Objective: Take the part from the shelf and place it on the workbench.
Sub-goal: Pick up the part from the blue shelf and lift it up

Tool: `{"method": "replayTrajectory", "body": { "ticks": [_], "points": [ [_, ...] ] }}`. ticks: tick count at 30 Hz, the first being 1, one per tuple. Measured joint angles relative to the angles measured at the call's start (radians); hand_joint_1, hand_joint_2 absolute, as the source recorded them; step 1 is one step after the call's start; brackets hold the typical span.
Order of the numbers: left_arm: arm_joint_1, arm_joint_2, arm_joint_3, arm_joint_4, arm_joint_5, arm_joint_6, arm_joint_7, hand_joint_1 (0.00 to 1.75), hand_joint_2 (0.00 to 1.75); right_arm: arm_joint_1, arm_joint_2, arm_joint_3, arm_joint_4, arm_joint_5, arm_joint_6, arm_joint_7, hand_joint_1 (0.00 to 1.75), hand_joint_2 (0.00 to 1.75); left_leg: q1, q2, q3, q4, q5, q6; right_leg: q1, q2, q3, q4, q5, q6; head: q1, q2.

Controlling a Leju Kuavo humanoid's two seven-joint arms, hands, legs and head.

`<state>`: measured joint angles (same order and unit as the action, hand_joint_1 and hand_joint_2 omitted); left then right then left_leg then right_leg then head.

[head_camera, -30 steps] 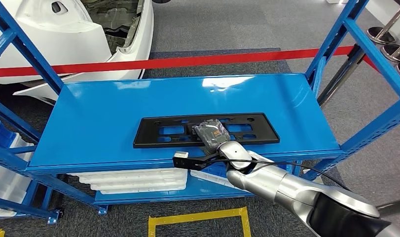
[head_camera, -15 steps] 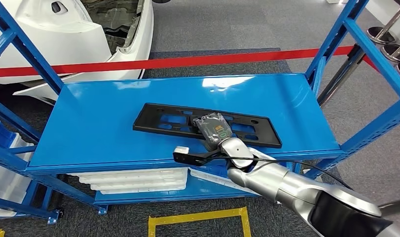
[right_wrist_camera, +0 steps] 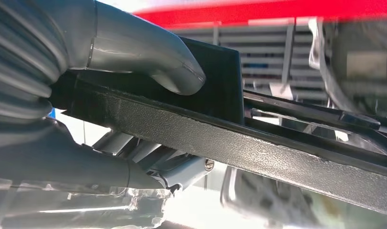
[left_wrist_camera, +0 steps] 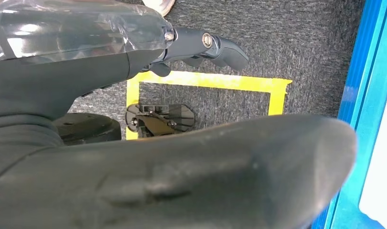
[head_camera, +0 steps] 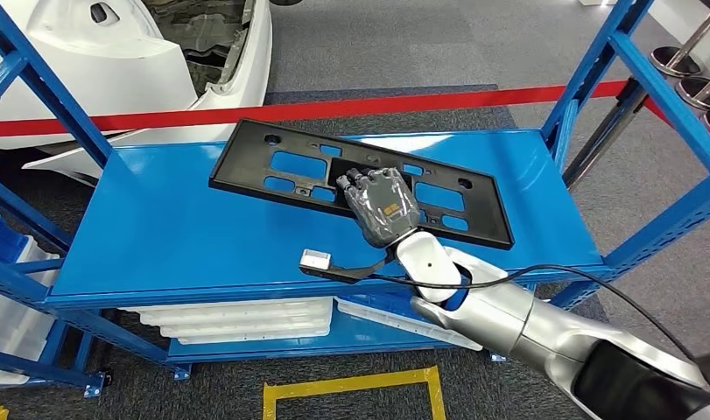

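Running from upper left down to lower right in the head view, the part [head_camera: 290,175] kept its long axis slanted across the blue shelf [head_camera: 176,227], tilted up off the surface, a flat black plate pierced by rectangular openings and small holes. The right hand [head_camera: 382,206] gripped it near the middle of its near edge, fingers [head_camera: 360,182] over the top face and the thumb [right_wrist_camera: 148,57] pressed against it. The left hand [left_wrist_camera: 134,157] held nothing, its fingers [left_wrist_camera: 220,47] extended above a yellow floor marking [left_wrist_camera: 215,82].

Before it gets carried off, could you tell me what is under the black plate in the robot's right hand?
Under the raised black plate lies the blue shelf top, showing through its cutouts. The right hand covers the plate's middle, so what lies beneath there is hidden.
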<state>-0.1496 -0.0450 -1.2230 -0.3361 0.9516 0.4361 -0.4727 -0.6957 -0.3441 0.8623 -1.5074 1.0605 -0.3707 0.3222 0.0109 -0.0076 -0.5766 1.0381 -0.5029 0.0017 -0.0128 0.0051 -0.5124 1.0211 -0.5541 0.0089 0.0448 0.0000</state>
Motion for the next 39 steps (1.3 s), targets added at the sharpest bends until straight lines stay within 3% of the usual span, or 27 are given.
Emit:
{"method": "replayTrajectory", "body": {
  "ticks": [14, 27, 34, 39],
  "points": [
    [-0.002, 0.0, 0.0, 0.0, 0.004, 0.004, 0.016, 0.0, 0.0, 0.035, -0.032, -0.018, -0.298, 0.27, 0.099, 0.089, 1.75, 1.75, 0.0, 0.0, 0.0, 0.0, 0.0, 0.0, 0.0, 0.0, 0.0, 0.0, 0.0, 0.0, 0.0, 0.0],
    [-0.003, 0.0, 0.0, 0.0, 0.009, 0.006, 0.02, 0.0, 0.0, 0.054, -0.033, -0.019, -0.335, 0.321, 0.098, 0.104, 1.75, 1.75, 0.0, 0.0, 0.0, 0.0, 0.0, 0.0, 0.0, 0.0, 0.0, 0.0, 0.0, 0.0, 0.0, 0.0],
    [-0.01, 0.0, 0.0, 0.0, 0.008, 0.006, 0.023, 0.0, 0.0, 0.148, -0.033, -0.01, -0.544, 0.348, 0.122, 0.115, 1.75, 1.75, 0.0, 0.0, 0.0, 0.0, 0.0, 0.0, 0.0, 0.0, 0.0, 0.0, 0.0, 0.0, 0.0, 0.0],
    [-0.015, -0.001, 0.0, 0.0, -0.005, 0.003, 0.02, 0.0, 0.0, 0.122, -0.033, 0.017, -0.591, 0.348, 0.175, 0.143, 1.75, 1.75, 0.0, 0.0, 0.0, 0.0, 0.0, 0.0, 0.0, 0.0, 0.001, 0.0, 0.0, 0.0, 0.0, 0.0]
  ]
}}
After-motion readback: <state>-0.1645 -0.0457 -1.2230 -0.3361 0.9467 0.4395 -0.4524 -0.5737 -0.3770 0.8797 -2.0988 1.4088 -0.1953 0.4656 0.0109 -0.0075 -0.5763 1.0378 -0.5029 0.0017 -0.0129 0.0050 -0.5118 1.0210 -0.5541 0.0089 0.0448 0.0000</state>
